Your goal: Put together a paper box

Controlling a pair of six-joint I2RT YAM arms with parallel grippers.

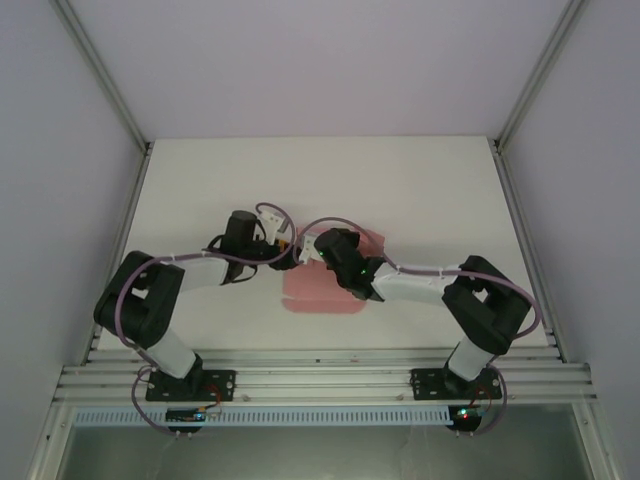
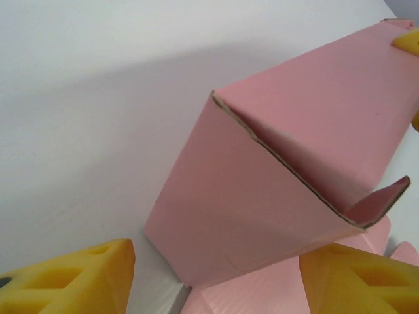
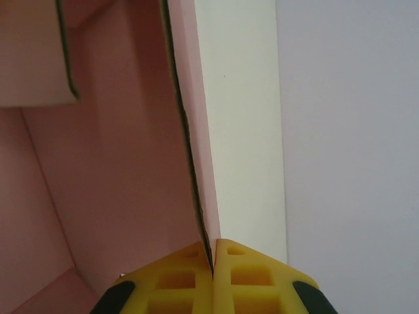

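Pinches one thin wall edge of the paper box (image 3: 118, 163) in the right gripper (image 3: 213, 252), pads pressed together on the card. Holds the left gripper (image 2: 222, 268) spread wide, gripping nothing, a box corner between its yellow fingers (image 2: 85, 275). Stands half-folded mid-table (image 1: 420, 190), between both arms, one flap (image 2: 383, 199) loose. Risks creasing or tearing the card under a sideways pull. Risks the wall springing flat on an early release. Could snag the loose flap while closing the left fingers.

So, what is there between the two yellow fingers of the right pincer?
One thin wall of the pink paper box is pinched there, between the yellow fingers of the right pincer; the right wrist view shows it.
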